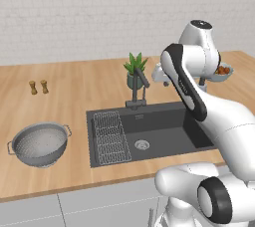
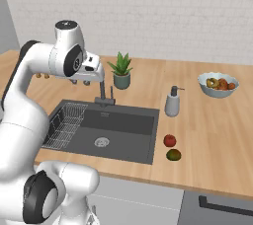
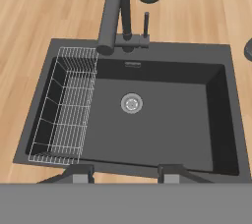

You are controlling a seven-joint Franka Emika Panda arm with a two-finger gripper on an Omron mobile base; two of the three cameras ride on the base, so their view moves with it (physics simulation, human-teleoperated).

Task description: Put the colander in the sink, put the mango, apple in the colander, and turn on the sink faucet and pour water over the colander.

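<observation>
The perforated metal colander (image 1: 39, 144) stands on the wooden counter, left of the sink (image 1: 164, 126). The dark basin (image 3: 167, 120) holds nothing but its drain and a wire rack (image 3: 66, 115). On the counter right of the sink (image 2: 123, 137) lie the red apple (image 2: 169, 140) and, just in front of it, the green-orange mango (image 2: 173, 155). The sink faucet (image 1: 138, 89) (image 2: 104, 93) stands behind the basin, its spout (image 3: 112, 16) slanting over the back edge. My gripper (image 3: 125, 173) (image 2: 87, 81) hovers high above the sink, pointing down, open with nothing between its fingers.
A spiky potted plant (image 2: 121, 71) stands behind the faucet. Right of the sink is a soap dispenser (image 2: 172, 102), and farther back right a pale bowl of fruit (image 2: 218, 85). Two small shakers (image 1: 39, 87) stand at the back left.
</observation>
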